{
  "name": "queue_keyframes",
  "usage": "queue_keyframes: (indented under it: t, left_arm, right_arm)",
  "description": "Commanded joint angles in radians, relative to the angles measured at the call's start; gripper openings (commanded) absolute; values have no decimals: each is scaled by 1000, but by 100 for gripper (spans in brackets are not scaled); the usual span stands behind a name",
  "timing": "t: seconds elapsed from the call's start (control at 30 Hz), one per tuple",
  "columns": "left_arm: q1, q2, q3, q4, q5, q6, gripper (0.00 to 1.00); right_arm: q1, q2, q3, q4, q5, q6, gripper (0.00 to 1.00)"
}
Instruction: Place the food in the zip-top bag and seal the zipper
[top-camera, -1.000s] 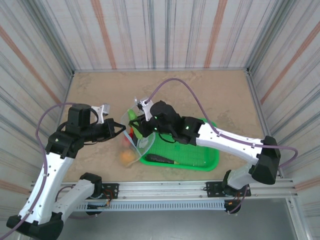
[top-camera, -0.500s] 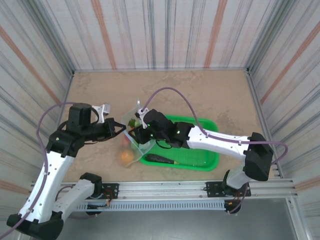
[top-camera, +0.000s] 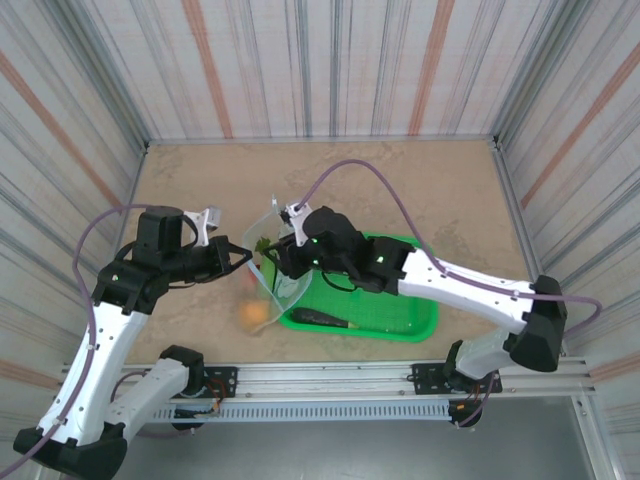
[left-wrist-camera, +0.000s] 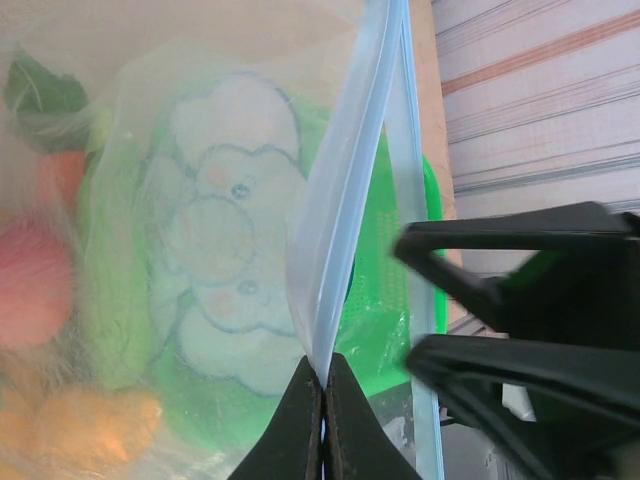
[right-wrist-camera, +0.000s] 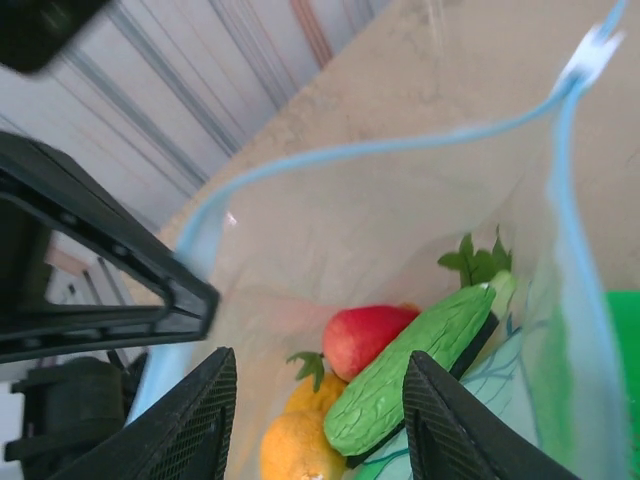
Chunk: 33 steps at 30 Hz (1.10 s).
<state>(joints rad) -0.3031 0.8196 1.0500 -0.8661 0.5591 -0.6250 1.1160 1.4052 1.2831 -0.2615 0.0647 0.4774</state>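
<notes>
The clear zip-top bag (top-camera: 272, 280) hangs open at the left end of the green basket. My left gripper (top-camera: 243, 258) (left-wrist-camera: 322, 400) is shut on its pale blue zipper (left-wrist-camera: 345, 200) strip, holding one lip up. My right gripper (top-camera: 274, 260) (right-wrist-camera: 320, 430) hovers just over the mouth, open, with nothing between its fingers (right-wrist-camera: 195, 420). Below them, inside the bag, lie a green cucumber (right-wrist-camera: 415, 365), a red apple (right-wrist-camera: 365, 335) and orange fruits (right-wrist-camera: 295, 440). One orange fruit (top-camera: 253, 314) shows through the bag's bottom. The zipper (right-wrist-camera: 400, 145) curves wide apart.
The green mesh basket (top-camera: 415, 320) sits on the sandy table right of the bag, with a dark eggplant (top-camera: 320, 319) lying along its near side. Striped walls enclose the table on three sides. My right arm reaches across the basket.
The right gripper dipped left into the bag's mouth half a second ago and has drawn back up and right, jaws wider than a second ago. The left gripper held still.
</notes>
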Motion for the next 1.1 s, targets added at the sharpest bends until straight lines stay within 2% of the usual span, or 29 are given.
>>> queue_keyframes:
  t: [0.0, 0.1, 0.27, 0.4, 0.5, 0.63, 0.83, 1.07]
  left_arm:
    - [-4, -10, 1, -1, 11, 12, 0]
    - [-4, -14, 2, -2, 16, 10, 0]
    - [-4, -20, 5, -25, -17, 28, 0]
    - [-5, -25, 2, -39, -20, 32, 0]
    - [-4, -29, 9, -57, -38, 39, 0]
    - [-5, -29, 4, -63, -53, 40, 0]
    - [-4, -41, 1, -78, -64, 31, 0]
    - [-5, -78, -27, -85, -58, 13, 0]
  right_arm:
    - [-37, -85, 21, -81, 53, -26, 48]
    - [-69, -152, -22, -147, 91, -17, 48]
    - [-171, -287, -171, -226, 55, 24, 47]
    - [-322, -345, -303, -268, -150, 67, 46]
    - [-367, -328, -354, -291, -294, 50, 47]
    - [-365, -219, -371, -318, -395, 22, 48]
    - [-289, -59, -377, -262, -406, 8, 54]
    - [-235, 118, -284, -291, -400, -50, 66]
